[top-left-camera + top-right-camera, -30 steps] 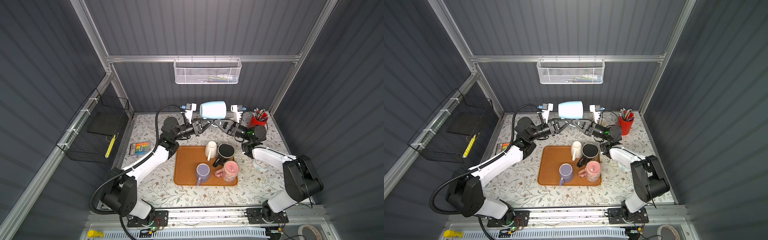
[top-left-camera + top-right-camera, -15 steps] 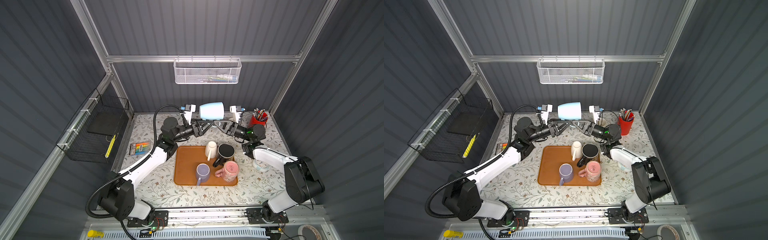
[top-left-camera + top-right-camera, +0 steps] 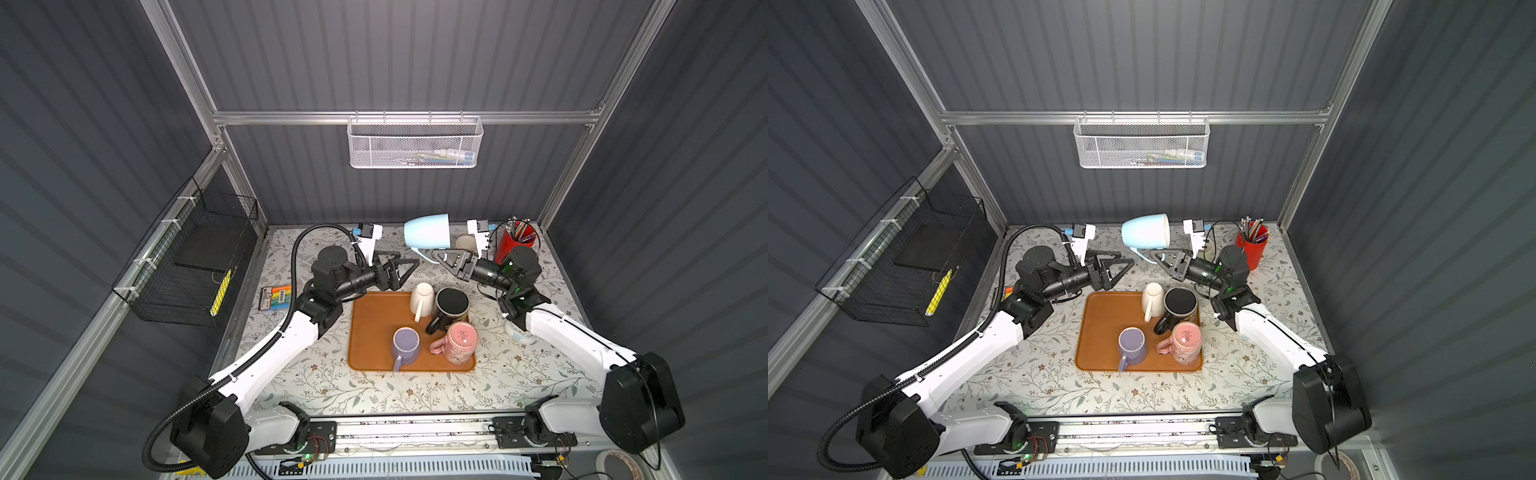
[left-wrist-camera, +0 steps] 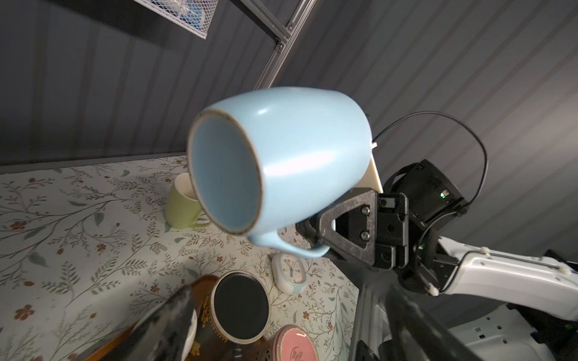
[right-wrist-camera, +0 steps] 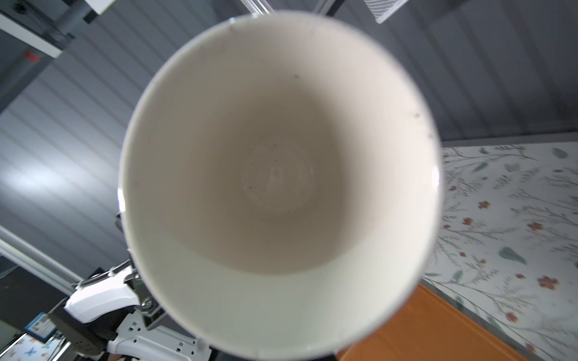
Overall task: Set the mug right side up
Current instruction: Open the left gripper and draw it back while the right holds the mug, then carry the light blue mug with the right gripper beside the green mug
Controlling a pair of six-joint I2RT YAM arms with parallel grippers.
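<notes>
Mug (image 3: 428, 230) sideways in right hand (image 3: 436, 254) (left hand (image 3: 405, 273) apart)

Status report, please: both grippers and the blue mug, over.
Left gripper open, apart from blue mug. Right gripper shut on its handle; mug in the air, on its side. Loaded tray close by.

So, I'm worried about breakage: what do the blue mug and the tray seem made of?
Blue mug: likely glazed ceramic, satin sheen with soft highlights, worn unglazed-looking rim. Tray: probably moulded plastic, matte brown, rounded corners, raised lip.
</notes>
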